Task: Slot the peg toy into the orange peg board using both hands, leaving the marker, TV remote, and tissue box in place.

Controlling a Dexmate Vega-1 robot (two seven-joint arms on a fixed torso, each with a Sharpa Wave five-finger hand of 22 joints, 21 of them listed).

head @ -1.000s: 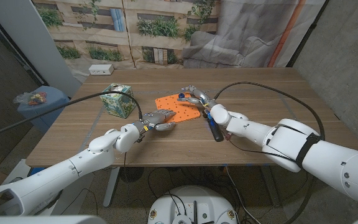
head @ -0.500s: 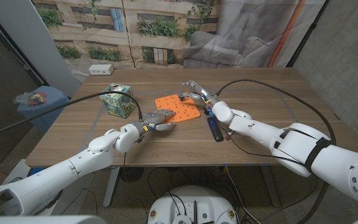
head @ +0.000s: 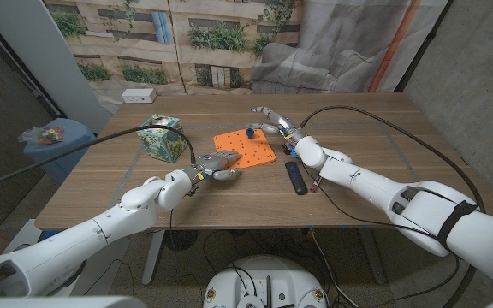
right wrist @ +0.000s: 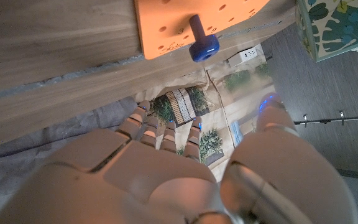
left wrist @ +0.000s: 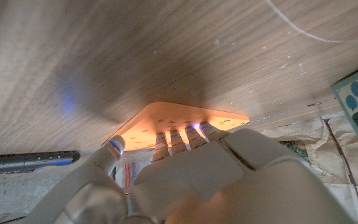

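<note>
Head view: my left hand (head: 216,164) sits at the near corner of the orange peg board (head: 246,148), fingers bent forward and down onto that corner, holding nothing but pressing on the board edge; forearm runs in low from the near left of the wooden table (head: 375,137). Left wrist view confirms it: fingertips (left wrist: 180,134) lie along the board's edge (left wrist: 173,115), thumb out to the side. My right hand (head: 272,122) is raised just beyond the board's far right corner, arm stretched long across the table, fingers loosely spread and curved, empty; right wrist view shows the fingers (right wrist: 166,124) apart with nothing between them. Peg toy (head: 250,133), blue, stands upright in a hole near the board's far edge, apart from my right hand; right wrist view shows it (right wrist: 201,41) seated in the board (right wrist: 191,15) close to the rim. TV remote (head: 295,178) lies on the table right of the board, under my right forearm line. Marker (head: 288,152) is partly hidden beside my right wrist, so its exact lie is unclear. Tissue box (head: 162,138) stands left of the board, well apart from both hands.
</note>
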